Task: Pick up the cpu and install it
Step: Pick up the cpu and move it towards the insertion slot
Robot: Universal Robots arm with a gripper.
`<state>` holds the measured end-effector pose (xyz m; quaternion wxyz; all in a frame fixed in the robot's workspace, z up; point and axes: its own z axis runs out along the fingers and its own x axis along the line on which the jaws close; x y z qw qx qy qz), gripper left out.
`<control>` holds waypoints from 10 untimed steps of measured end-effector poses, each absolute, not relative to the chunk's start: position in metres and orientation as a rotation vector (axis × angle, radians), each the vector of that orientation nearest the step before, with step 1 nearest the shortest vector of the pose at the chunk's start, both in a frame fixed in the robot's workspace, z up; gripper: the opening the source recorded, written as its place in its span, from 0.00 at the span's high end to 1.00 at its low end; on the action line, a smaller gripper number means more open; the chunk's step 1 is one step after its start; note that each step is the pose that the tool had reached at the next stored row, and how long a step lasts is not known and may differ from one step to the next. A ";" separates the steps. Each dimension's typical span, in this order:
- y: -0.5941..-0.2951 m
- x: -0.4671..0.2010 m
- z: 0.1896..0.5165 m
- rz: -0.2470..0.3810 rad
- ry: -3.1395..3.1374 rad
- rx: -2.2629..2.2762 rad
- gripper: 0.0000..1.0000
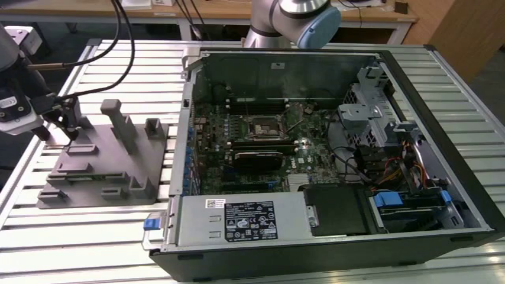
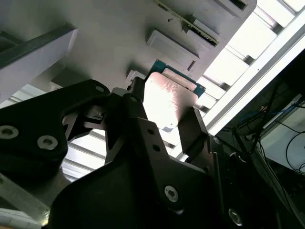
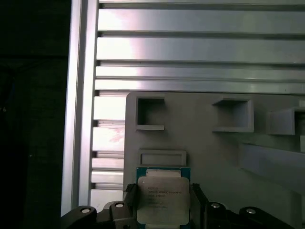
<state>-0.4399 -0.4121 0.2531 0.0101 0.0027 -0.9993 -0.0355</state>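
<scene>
Bright, even light; strong glare whitens the cpu (image 2: 164, 102).

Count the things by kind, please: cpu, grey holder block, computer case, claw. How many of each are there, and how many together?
cpu: 1
holder block: 1
case: 1
claw: 1
Total: 4
</scene>
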 end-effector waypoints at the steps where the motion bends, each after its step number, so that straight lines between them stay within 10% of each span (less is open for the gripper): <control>1: -0.412 -0.440 0.255 -0.111 -3.120 0.008 0.47; 10: -0.412 -0.440 0.276 -0.111 -3.119 0.008 0.47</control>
